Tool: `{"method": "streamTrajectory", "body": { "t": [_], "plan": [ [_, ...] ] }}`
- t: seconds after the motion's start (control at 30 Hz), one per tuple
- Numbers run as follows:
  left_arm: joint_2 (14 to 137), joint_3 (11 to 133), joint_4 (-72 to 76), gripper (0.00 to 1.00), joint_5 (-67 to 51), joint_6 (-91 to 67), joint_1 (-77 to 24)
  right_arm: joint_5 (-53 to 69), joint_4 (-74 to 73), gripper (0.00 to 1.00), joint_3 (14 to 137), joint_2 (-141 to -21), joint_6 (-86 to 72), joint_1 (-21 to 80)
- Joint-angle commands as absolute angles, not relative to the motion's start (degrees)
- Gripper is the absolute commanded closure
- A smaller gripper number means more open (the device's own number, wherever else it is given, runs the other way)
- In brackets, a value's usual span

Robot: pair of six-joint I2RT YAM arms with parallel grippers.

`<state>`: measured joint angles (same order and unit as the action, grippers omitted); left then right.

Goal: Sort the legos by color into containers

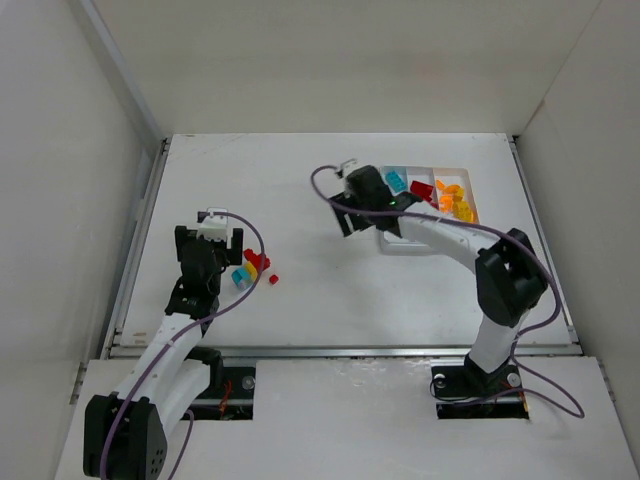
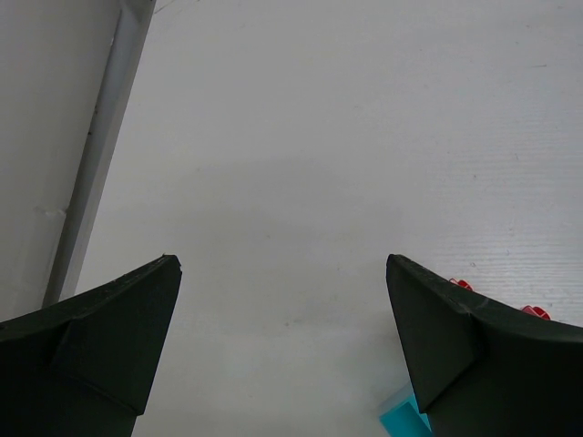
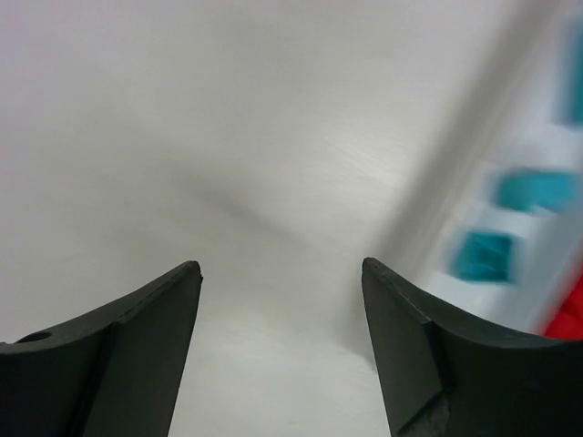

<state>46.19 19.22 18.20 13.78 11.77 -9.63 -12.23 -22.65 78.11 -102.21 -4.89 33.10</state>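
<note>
A small pile of red, yellow and teal legos (image 1: 250,268) lies on the table left of centre, with one tiny red piece (image 1: 272,279) beside it. My left gripper (image 1: 208,240) is open and empty just left of the pile. In the left wrist view (image 2: 282,264) a teal brick (image 2: 404,417) is partly hidden by the right finger, and red bits (image 2: 460,284) show behind it. The white tray (image 1: 400,243) at the back right holds teal (image 1: 396,181), red (image 1: 421,190) and orange (image 1: 455,200) legos in separate compartments. My right gripper (image 1: 346,207) is open and empty, just left of the tray.
The right wrist view (image 3: 281,266) is blurred; the tray's rim (image 3: 474,155) runs along its right side, with teal pieces (image 3: 483,255) inside. White walls enclose the table on the left, back and right. A metal rail (image 1: 340,350) runs along the near edge.
</note>
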Motion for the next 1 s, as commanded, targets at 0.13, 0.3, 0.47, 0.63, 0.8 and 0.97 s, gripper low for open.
{"method": "streamTrajectory", "body": {
  "t": [0.13, 0.3, 0.47, 0.63, 0.8, 0.97],
  "plan": [
    [45.1, 18.5, 22.1, 0.04, 20.7, 10.9, -9.4, 8.6, -13.9, 0.13, 87.5, -110.8, -5.5, 49.4],
    [43.9, 18.5, 23.4, 0.04, 23.5, 10.4, -9.4, 5.3, -11.9, 0.12, 91.9, -117.2, -5.5, 56.3],
    [42.8, 17.9, 23.9, 0.04, 24.9, 9.8, -8.8, 2.4, -9.9, 0.19, 90.9, -118.5, -6.2, 58.9],
    [42.3, 17.9, 23.9, 0.04, 24.9, 9.8, -8.3, -0.1, -9.3, 0.3, 90.1, -120.0, -8.9, 59.4],
    [42.3, 17.9, 23.9, 0.04, 25.0, 9.8, -7.7, -3.7, -9.3, 0.41, 90.8, -121.7, -9.4, 61.4],
    [41.7, 17.9, 24.4, 0.04, 26.8, 9.3, -6.5, -4.2, -8.7, 0.42, 89.6, -121.7, -10.8, 61.4]
  ]
}}
